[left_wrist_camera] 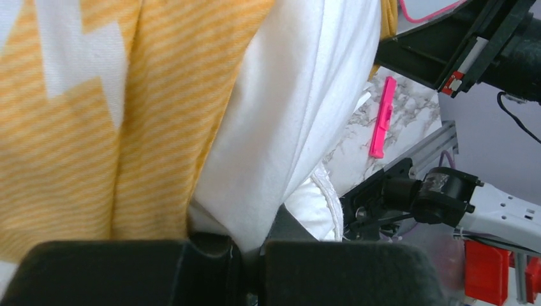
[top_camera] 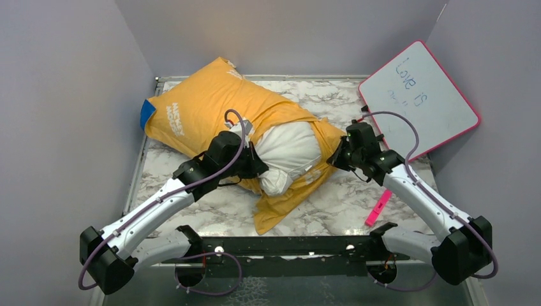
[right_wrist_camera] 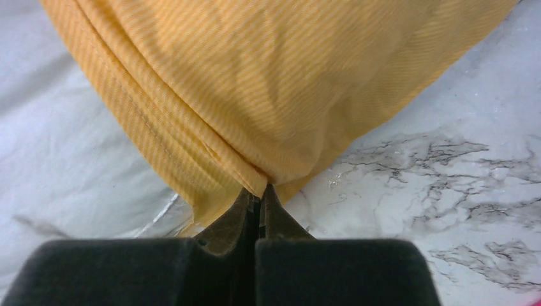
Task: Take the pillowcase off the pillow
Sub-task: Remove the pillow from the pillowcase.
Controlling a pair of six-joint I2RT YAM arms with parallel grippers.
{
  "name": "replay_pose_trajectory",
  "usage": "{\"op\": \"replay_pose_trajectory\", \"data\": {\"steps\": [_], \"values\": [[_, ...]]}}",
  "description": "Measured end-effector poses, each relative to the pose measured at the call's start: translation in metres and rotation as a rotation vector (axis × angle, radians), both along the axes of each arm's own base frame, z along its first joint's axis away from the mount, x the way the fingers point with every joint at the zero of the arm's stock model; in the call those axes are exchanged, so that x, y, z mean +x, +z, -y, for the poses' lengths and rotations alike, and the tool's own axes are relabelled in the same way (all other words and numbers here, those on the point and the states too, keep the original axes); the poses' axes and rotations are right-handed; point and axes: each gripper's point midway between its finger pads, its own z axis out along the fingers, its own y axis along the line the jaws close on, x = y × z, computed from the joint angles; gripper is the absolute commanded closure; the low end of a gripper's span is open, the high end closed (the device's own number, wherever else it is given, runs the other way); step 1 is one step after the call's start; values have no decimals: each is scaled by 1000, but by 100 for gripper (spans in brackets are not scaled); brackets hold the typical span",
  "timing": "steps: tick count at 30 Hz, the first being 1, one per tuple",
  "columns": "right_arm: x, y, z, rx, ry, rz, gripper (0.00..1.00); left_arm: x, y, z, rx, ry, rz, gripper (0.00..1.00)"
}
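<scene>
Top external: left end effector (top_camera: 260, 164) clamped on the pillow (top_camera: 290, 145); right end effector (top_camera: 336, 158) pinching the pillowcase (top_camera: 204, 108) edge.

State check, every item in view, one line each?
pillowcase: mostly on, orange side up, pulled back off one end
pillow: white end exposed, rest covered
left gripper: fingers shut on pillow
right gripper: fingers shut on pillowcase
whiteboard: propped up, written on
marker: lying on table

Bright, even light, soft shadows; sharp top view, wrist views blurry near the jaws.
</scene>
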Motion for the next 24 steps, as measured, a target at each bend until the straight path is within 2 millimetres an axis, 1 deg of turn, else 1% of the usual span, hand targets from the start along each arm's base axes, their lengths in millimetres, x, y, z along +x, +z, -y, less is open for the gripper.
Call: {"op": "replay_pose_trajectory", "data": {"steps": [3,4,6,7,8,9,10,12,14,18,20,21,22,24], "values": [[0,-15,-2,31,9,-50,100,-2,-3,-3,22,-4,1,100],[0,-18,-4,40,17,-63,100,-3,-3,-4,27,-5,1,88],[-3,-24,-13,72,58,-101,100,-4,-3,-7,37,-6,10,53],[-3,-28,-14,70,59,-113,100,-5,-2,-8,43,-9,17,43],[-5,-29,-16,78,75,-124,100,-5,-1,-9,45,-11,22,36],[-6,-30,-17,81,84,-129,100,-6,0,-11,51,-16,33,32],[-6,-29,-17,83,91,-129,100,-6,5,-12,62,-31,51,29],[-7,-27,-16,89,98,-122,100,-2,21,-10,57,-49,100,26],[-9,-26,-17,96,106,-115,100,4,50,-6,47,-75,185,24],[-13,-26,-16,105,112,-108,100,17,110,5,23,-145,381,23],[-14,-26,-17,108,115,-110,100,24,129,15,34,-199,460,20],[-15,-27,-17,108,115,-111,100,25,135,20,35,-220,484,19],[-15,-26,-17,110,113,-110,100,28,138,32,52,-267,512,19],[-15,-24,-17,116,109,-104,100,31,137,50,76,-344,546,18]]}}
